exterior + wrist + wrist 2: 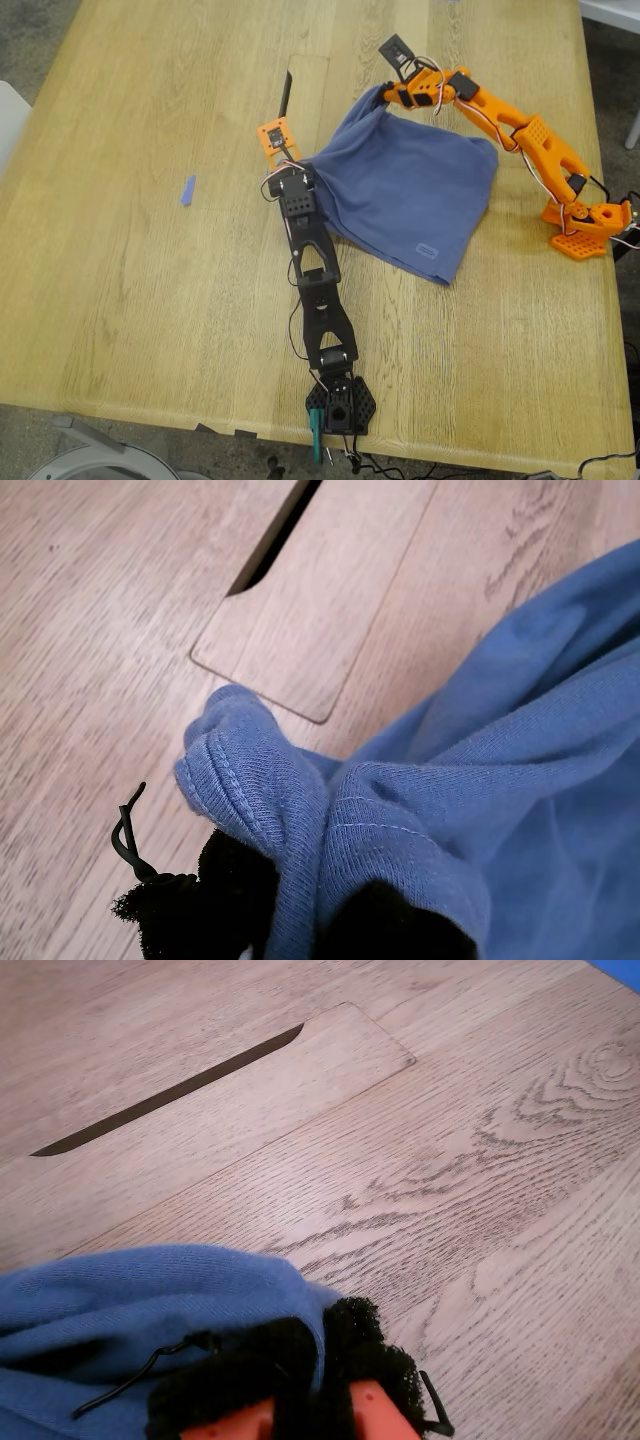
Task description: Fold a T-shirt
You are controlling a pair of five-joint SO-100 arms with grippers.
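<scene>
Two grippers hold the T-shirt at once. It sits bunched on the wooden table, a little right of centre in the exterior view, and from there shows only plain blue cloth with a small outlined label close to its near edge.

My first gripper, on the black arm that reaches in from the table's near edge, is clamped on the shirt's left corner as the exterior view shows it. In the first wrist view its dark padded jaws pinch a gathered fold with a stitched hem, and cloth covers most of the pads.

My second gripper, on the orange arm based at the exterior view's right, grips the shirt's far corner. The second wrist view shows its orange jaws with fuzzy black pads closed on a roll of blue fabric.

The cloth stretches between the two held corners — the rest slopes away towards the near right and lies on the table.

Just left of the far grip in the exterior view, an inset wooden panel lies flush in the tabletop with a dark slot along its left side. Both wrist views look across it, and it is bare wood. A small blue tape strip lies well apart to the left.
</scene>
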